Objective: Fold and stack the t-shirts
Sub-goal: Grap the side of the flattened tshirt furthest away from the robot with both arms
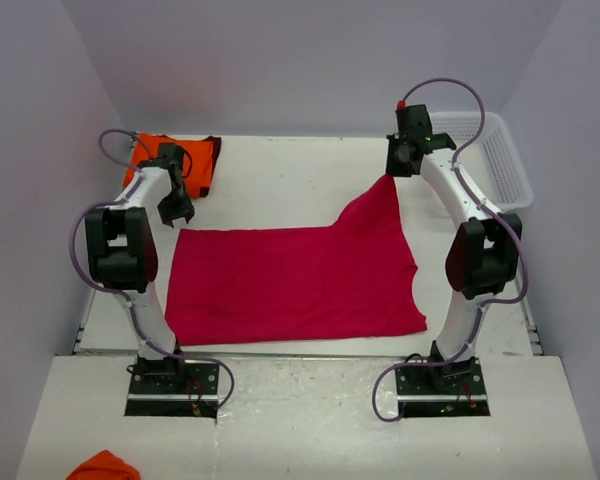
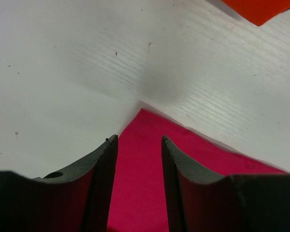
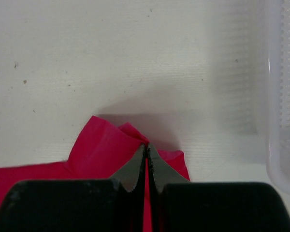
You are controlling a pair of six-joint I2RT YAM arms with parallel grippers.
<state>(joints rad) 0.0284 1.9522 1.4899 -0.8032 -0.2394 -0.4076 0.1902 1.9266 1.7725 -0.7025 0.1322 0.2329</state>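
Crimson t-shirt [image 1: 290, 280] corner between right fingers [image 3: 131, 173]

I am two arms of glossy white links, left arm [image 1: 152, 300] and right arm [image 1: 458, 195], each with a bulky black joint housing [image 1: 120, 248] that has dark red sides. A lilac cable [image 1: 450, 85] loops along each arm. Both stand on black base plates [image 1: 175, 385]. My left gripper [image 1: 177, 212] and right gripper [image 1: 390, 170] are black. My fingers [image 2: 99, 169] are matte dark grey, straight and tapered to narrow tips. A small red cap [image 1: 401, 103] tops my right wrist.
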